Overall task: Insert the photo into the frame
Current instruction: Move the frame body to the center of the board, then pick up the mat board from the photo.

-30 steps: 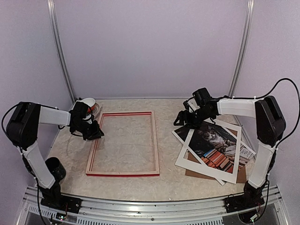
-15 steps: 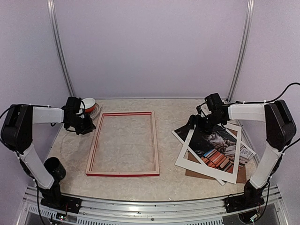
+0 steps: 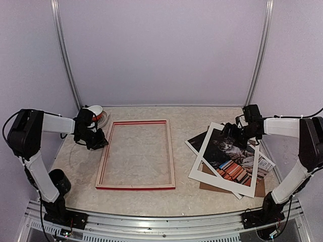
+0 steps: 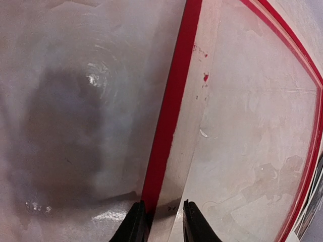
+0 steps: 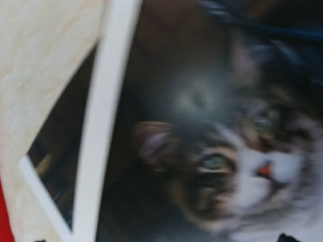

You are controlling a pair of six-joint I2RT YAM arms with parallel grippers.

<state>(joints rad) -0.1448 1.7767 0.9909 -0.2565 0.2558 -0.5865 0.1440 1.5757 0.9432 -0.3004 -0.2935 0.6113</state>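
**benchrat:** While this shot's up, where's the frame sitting, and who's got hold of it?

**yam_fan:** It's flat on the tabletop, pale wood side up, with red showing along its outer edges. The left pincer is at the frame's left rail, up near the far corner. In the left wrist view the two fingers sit either side of that rail, one against the red outer edge and one on the inside, so I'd call it clamped on the frame.

**benchrat:** And the photo?

**yam_fan:** It's off to the right of the frame, close but not touching, and it isn't inside the frame yet. It lies cat side up and skewed compared with the frame. Under it are another dark print and a brown board.

**benchrat:** Right side holding anything?

**yam_fan:** Nope. The right pincer is over the photo's far edge with its fingers spread wide and nothing between them. Its wrist camera just gets a blurry close-up of the cat's face. I can't tell whether it's touching the paper.
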